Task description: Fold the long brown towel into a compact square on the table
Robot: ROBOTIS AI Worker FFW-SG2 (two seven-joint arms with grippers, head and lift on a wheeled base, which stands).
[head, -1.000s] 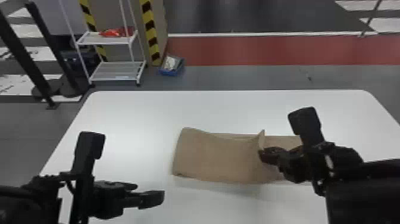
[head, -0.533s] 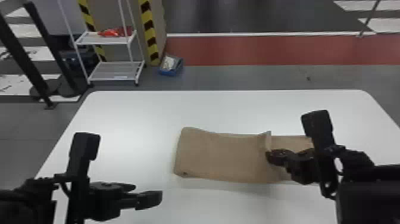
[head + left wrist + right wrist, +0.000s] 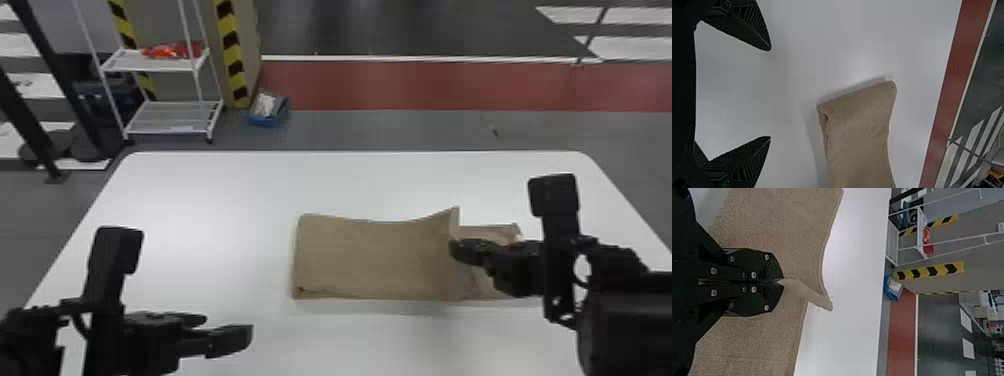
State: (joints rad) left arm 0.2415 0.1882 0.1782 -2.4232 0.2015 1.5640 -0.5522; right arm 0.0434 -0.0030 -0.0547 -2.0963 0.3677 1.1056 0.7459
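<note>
The brown towel lies folded over on the white table, its upper layer's end raised near the right and a lower layer running out beneath my right arm. My right gripper is at that raised end; in the right wrist view my right gripper is shut on the towel's edge. Left of the towel and nearer the front, my left gripper stands apart from it. In the left wrist view my left gripper is open with bare table between its fingers, and the towel's folded end lies beyond.
The white table has rounded far corners. Behind it on the floor are a white shelf rack with a red item on it, and a blue box. Black posts stand at the far left, past the table.
My right gripper has moved a little to the right, drawing the towel's raised end with it, and more of that edge stands up. The left arm has hardly moved.
</note>
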